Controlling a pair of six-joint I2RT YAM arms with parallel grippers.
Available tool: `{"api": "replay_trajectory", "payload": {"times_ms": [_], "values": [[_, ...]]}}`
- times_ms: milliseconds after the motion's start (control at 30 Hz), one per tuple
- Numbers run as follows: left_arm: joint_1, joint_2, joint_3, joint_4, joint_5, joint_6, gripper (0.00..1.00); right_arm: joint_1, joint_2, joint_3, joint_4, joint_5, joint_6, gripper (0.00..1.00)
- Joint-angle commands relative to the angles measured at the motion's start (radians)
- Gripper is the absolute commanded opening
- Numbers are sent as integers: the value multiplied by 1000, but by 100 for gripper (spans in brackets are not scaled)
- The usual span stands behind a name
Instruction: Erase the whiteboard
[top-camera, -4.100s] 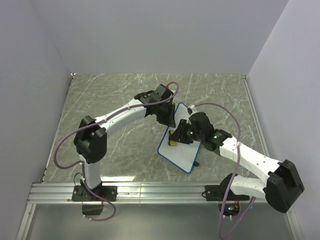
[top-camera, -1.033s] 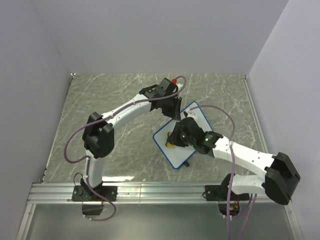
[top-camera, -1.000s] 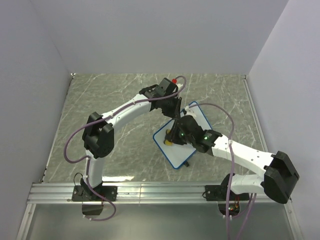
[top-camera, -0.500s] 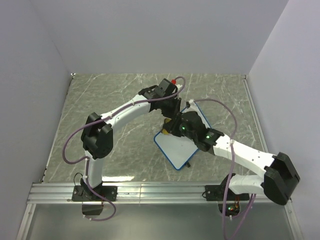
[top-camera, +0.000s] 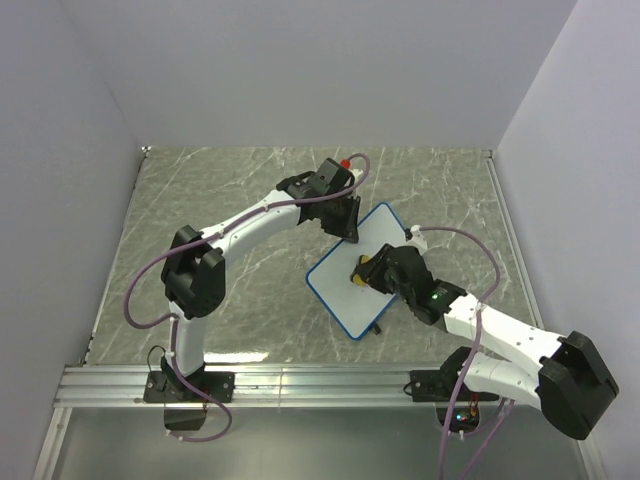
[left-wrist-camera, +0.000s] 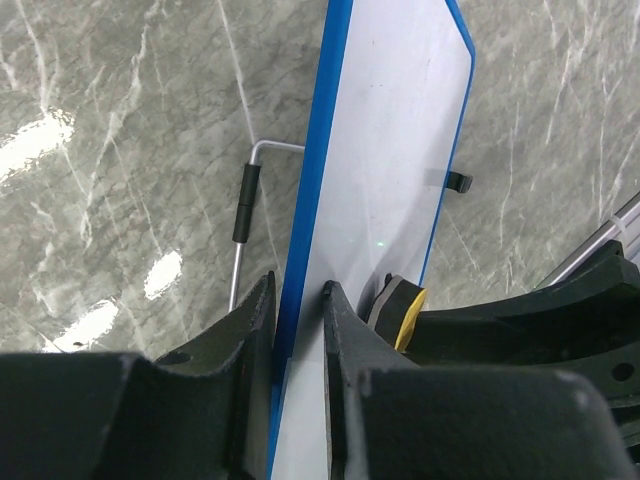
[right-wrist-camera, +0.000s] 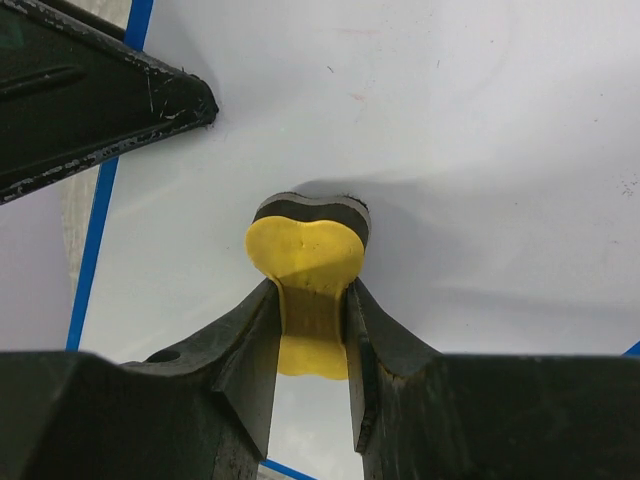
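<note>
The whiteboard (top-camera: 345, 290) is white with a thin blue frame and lies tilted on the marble table; its face looks clean. My left gripper (top-camera: 348, 228) is shut on its far edge; in the left wrist view the blue frame (left-wrist-camera: 310, 180) runs between the fingers (left-wrist-camera: 255, 320). My right gripper (top-camera: 368, 270) is shut on the yellow eraser (right-wrist-camera: 305, 255) and presses its dark pad against the board (right-wrist-camera: 470, 170). The eraser also shows in the top view (top-camera: 358, 274) and in the left wrist view (left-wrist-camera: 400, 305).
A thin metal stand with a black sleeve (left-wrist-camera: 244, 205) sits under the whiteboard, and a small black clip (left-wrist-camera: 457, 181) shows at its edge. Grey walls enclose the marble table (top-camera: 230, 210). An aluminium rail (top-camera: 300, 380) runs along the near edge.
The right gripper has slid the eraser across the board, first toward its left corner, then back toward the middle. The board has turned slightly. The left gripper kept hold of the far edge.
</note>
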Motion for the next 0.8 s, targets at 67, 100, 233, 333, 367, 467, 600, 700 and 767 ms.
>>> {"api": "replay_trajectory", "payload": {"times_ms": [67,100,233,333,367,467,600,700,767], "values": [[-44,2,14,-169,11,-31,0,6,132,-45,-226,51,41,0],[-44,0,16,-169,7,-32,0,11,129,-52,-243,38,52,0],[-44,-13,1,-155,2,-45,0,40,118,-72,-306,4,71,0],[-43,-15,-7,-149,0,-46,0,53,109,-88,-338,-16,74,0],[-43,-14,-7,-148,0,-46,0,54,101,-92,-343,-24,71,0],[-43,-10,1,-149,2,-46,0,68,90,-100,-369,-50,64,0],[-43,-1,11,-152,6,-45,0,109,86,-91,-443,-61,68,0],[-43,11,18,-151,14,-43,0,131,98,-83,-478,-67,77,0],[-43,14,25,-149,19,-43,0,134,116,-80,-481,-96,71,0]]}}
